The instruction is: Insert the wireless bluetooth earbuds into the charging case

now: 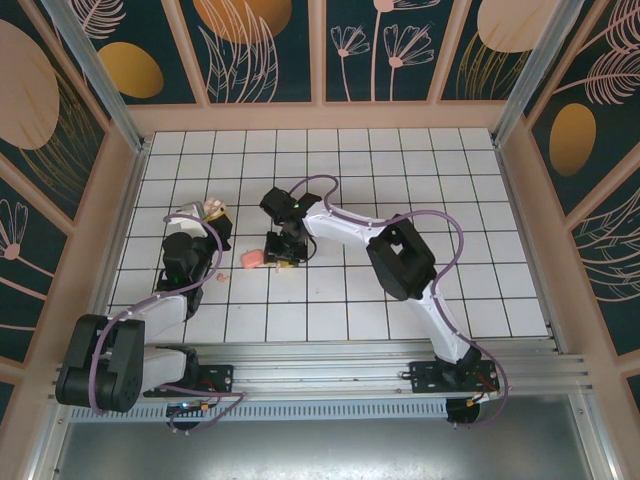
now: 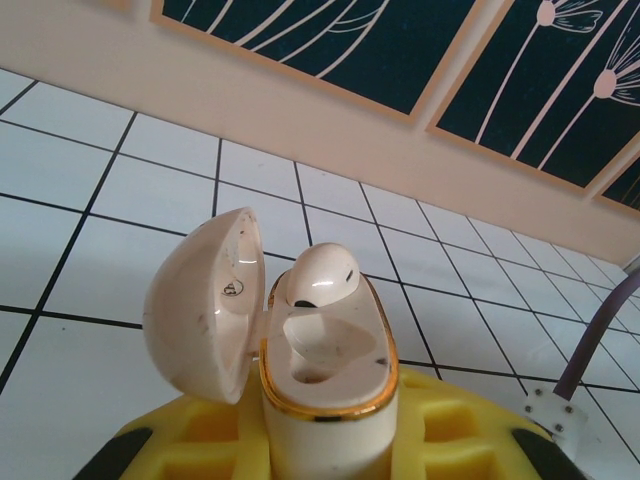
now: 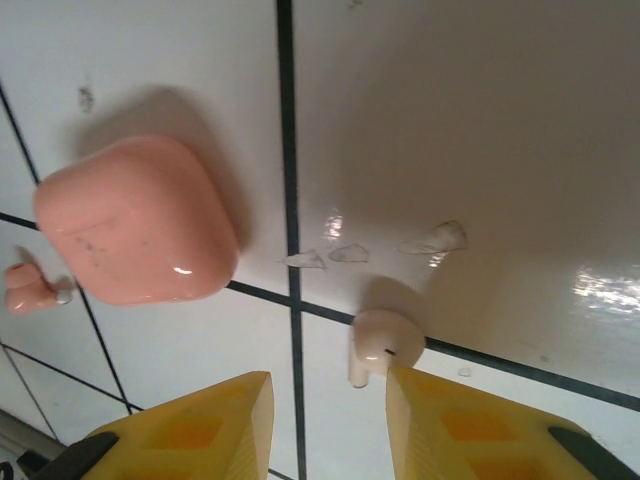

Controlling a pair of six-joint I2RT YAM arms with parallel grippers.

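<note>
**Loose earbud straddled for pickup**

The cream charging case [image 2: 330, 415] is pinched in the left gripper [image 2: 325, 450] with its lid open, so the empty socket beside the seated earbud [image 2: 318, 275] is presented. The loose earbud [image 3: 385, 342] lies on the surface [image 3: 450, 150] near a closed pink case [image 3: 135, 220] — straddled by the right gripper [image 3: 328, 385], which is partly spread and not yet clamped.

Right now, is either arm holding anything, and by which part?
The left gripper holds the open cream case by its lower body. The right gripper holds nothing: an earbud lies on the tile by its open jaws.
</note>
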